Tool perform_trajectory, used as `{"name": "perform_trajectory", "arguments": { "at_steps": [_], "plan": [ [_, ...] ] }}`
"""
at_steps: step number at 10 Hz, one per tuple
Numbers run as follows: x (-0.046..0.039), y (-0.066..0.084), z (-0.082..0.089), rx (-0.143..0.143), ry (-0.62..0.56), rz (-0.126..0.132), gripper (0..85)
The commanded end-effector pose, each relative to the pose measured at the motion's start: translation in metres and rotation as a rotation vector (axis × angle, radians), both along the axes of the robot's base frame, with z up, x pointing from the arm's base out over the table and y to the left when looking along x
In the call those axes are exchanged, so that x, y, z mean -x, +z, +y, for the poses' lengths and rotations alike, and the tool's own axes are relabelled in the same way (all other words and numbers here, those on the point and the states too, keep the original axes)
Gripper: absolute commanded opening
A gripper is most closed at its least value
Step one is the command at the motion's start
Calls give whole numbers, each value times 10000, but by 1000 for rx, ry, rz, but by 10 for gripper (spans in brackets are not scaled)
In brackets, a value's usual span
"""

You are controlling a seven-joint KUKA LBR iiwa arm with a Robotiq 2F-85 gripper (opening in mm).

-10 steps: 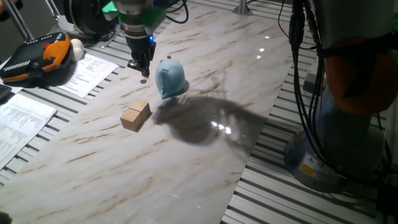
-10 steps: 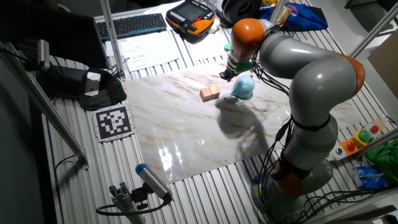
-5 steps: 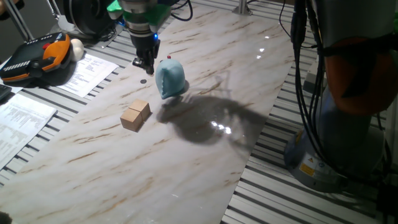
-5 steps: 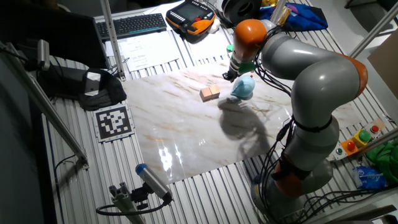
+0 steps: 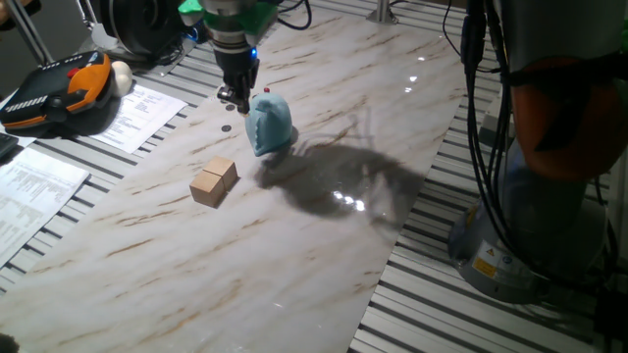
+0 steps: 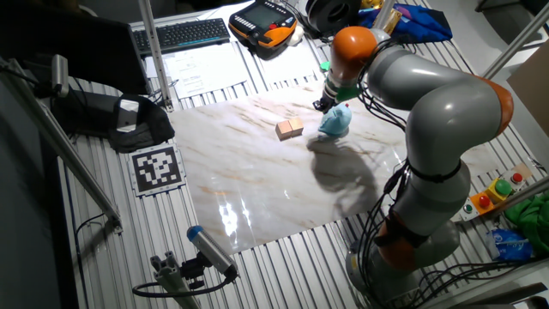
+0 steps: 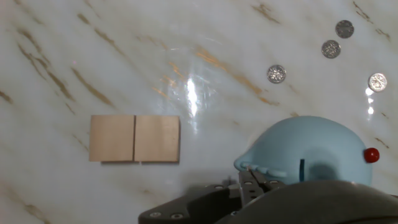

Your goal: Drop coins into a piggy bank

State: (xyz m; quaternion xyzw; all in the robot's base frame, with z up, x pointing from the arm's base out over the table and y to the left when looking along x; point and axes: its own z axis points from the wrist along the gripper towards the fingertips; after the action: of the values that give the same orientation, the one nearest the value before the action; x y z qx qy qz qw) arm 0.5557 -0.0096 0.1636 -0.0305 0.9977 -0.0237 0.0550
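We see pincer (image 5: 239,98) shifted slightly, still beside piggy bank (image 5: 268,123), tips together, possibly pinching coin, cannot tell. Four coins (image 7: 276,74) lie on surface (image 5: 324,245) near bank. We judge drop imminent.

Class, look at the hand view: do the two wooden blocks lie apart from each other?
No. The two wooden blocks lie side by side, edges touching, on the marble table.
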Motion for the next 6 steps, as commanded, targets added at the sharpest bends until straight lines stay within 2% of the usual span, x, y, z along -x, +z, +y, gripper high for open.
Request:
{"name": "perform_trajectory", "arguments": {
  "at_steps": [1,3,6],
  "plan": [
    [6,-9,-21,0,-4,0,0],
    [33,-27,-95,-10,-36,-1,0],
    [82,-73,-200,4,-41,-9,0]
  ]
}}
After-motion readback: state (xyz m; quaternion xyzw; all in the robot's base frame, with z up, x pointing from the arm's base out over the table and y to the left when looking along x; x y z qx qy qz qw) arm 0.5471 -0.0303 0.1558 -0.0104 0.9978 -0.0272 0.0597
